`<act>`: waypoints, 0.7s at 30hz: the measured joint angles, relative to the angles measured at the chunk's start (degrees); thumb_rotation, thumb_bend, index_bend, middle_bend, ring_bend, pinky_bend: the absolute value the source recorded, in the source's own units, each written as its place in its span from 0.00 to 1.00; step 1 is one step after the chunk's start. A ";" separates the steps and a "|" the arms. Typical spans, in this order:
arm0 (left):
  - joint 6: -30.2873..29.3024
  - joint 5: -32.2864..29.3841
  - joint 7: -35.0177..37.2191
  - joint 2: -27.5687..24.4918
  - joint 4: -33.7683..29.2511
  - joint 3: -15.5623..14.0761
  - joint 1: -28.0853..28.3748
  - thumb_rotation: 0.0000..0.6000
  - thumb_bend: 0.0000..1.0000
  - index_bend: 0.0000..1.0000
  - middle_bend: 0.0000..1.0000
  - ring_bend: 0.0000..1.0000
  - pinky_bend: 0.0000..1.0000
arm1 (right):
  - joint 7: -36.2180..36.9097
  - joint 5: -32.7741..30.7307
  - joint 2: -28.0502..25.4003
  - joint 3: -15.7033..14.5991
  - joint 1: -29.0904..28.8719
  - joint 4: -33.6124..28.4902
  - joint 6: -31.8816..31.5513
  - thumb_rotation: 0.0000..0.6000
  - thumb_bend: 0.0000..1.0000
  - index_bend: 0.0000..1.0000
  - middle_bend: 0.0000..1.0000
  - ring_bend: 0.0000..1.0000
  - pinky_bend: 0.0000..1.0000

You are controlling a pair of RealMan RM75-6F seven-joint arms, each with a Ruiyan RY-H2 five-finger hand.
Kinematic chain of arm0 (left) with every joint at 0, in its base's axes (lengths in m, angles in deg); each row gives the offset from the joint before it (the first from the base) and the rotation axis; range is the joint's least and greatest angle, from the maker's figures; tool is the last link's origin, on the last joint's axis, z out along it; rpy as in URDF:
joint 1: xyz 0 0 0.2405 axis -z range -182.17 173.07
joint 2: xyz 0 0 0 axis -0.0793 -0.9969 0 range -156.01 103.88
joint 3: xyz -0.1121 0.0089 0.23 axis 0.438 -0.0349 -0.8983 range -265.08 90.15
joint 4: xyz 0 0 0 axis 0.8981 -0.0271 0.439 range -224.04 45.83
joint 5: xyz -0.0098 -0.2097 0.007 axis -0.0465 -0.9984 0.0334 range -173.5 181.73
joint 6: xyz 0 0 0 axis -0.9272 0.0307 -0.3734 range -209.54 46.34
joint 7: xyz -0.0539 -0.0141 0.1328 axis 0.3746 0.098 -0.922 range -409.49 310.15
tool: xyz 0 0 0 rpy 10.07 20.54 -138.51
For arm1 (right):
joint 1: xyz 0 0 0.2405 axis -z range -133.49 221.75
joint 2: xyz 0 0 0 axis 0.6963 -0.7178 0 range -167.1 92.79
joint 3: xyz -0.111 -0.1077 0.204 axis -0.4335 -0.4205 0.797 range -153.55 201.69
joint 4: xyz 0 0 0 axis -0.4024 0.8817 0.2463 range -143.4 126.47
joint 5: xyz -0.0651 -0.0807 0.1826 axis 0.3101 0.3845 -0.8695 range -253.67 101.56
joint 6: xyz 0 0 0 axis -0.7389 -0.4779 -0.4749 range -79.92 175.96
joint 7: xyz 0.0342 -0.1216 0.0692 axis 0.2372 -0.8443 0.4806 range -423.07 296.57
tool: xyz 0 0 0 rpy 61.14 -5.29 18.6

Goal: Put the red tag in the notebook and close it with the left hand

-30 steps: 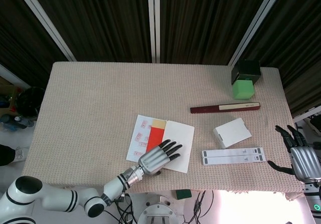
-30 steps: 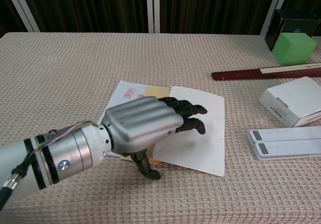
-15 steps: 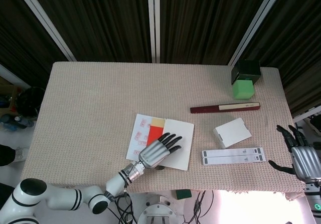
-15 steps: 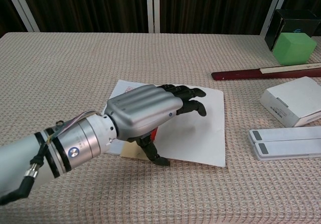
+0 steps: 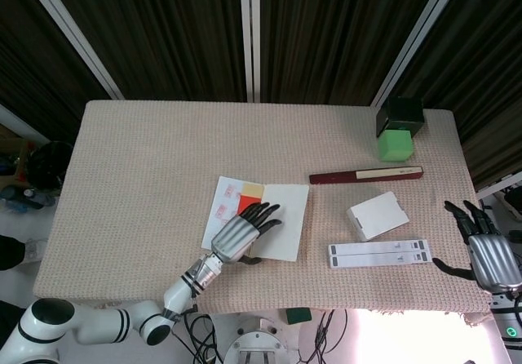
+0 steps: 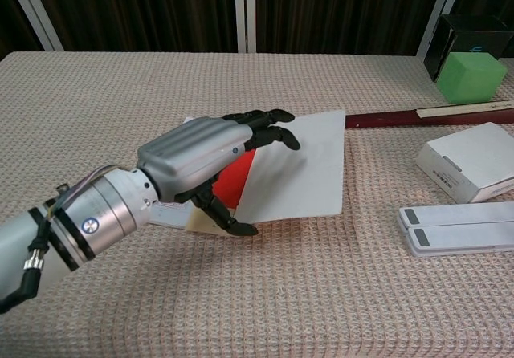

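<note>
One stack of papers (image 5: 269, 217) is near the middle of the table (image 5: 147, 176), with the left robot hand (image 5: 241, 233) lifting it, fingers slightly curled over it, thumb under its near edge. The right robot hand (image 5: 485, 250) hangs open off the table's right edge. Also present: one white box (image 5: 377, 215), one flat white strip (image 5: 378, 254), one dark red ruler (image 5: 365, 175), one green cube (image 5: 396, 145), one black box (image 5: 401, 113). The left half of the beige woven table lies bare; dark slatted panels stand behind.

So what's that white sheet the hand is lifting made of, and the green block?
The white sheet looks like thin matte paper or card: flat with crisp edges. The green block looks like smooth, dull foam or plastic; the frames can't settle which. The left hand is lifting the sheet.
</note>
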 measured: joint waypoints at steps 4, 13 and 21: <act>-2.74 1.42 5.03 0.73 2.75 0.39 -1.15 1.00 0.05 0.18 0.01 0.01 0.10 | -0.74 0.04 -0.14 0.12 -0.35 -0.71 0.38 1.00 0.06 0.00 0.15 0.00 0.12; -6.24 1.04 10.40 1.80 3.89 2.49 -3.38 1.00 0.05 0.18 0.01 0.01 0.10 | -1.74 -0.23 -0.58 0.28 -0.82 -1.71 1.10 1.00 0.06 0.00 0.15 0.00 0.12; -5.77 -0.28 8.99 1.23 2.78 3.01 -4.16 1.00 0.05 0.18 0.00 0.00 0.08 | -1.98 -0.29 -0.61 0.34 -1.19 -1.93 1.58 1.00 0.06 0.00 0.15 0.00 0.12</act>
